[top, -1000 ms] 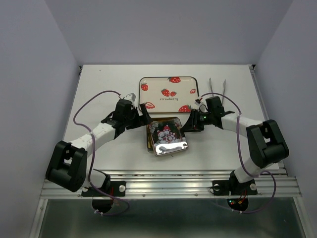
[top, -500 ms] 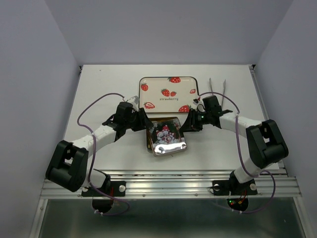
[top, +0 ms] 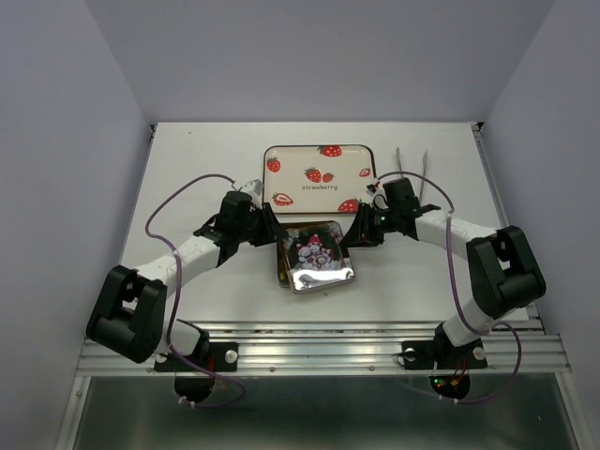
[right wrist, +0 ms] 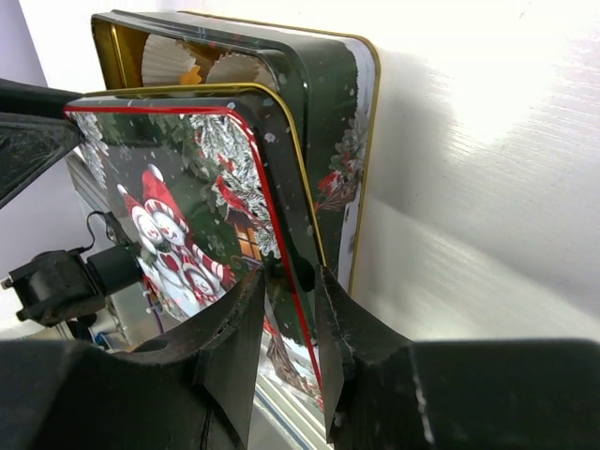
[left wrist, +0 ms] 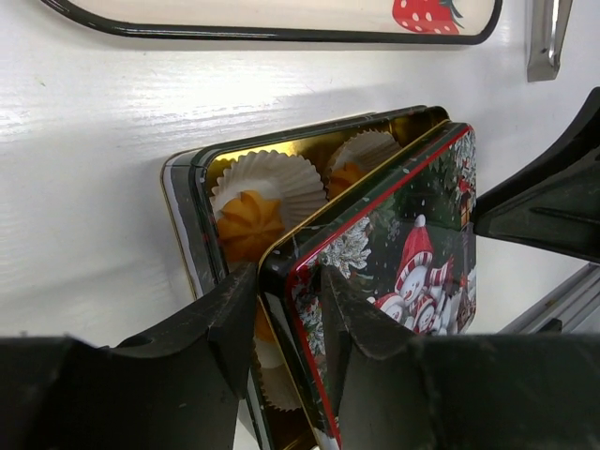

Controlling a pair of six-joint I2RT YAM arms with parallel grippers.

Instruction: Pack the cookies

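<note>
A square tin base [left wrist: 183,216] lies on the white table. In it, orange-yellow cookies [left wrist: 248,220] sit in white pleated paper cups; one more cookie [left wrist: 345,176] shows further back, and the rest are hidden under the lid. The snowman-printed lid [top: 317,258] hangs tilted over the base, offset to one side. My left gripper [left wrist: 286,300] is shut on the lid's left rim. My right gripper [right wrist: 291,291] is shut on the lid [right wrist: 169,206] at the opposite rim. From above, the left gripper [top: 272,230] and the right gripper [top: 354,234] flank the tin.
A strawberry-printed rectangular plate [top: 300,164] lies just behind the tin. Metal tongs [top: 412,164] lie to the plate's right, close behind my right wrist. The table's aluminium front rail [top: 319,352] runs along the near edge.
My left gripper moved in to the lid's left rim and closed from wide open onto it. The right gripper kept its grip and barely moved.
</note>
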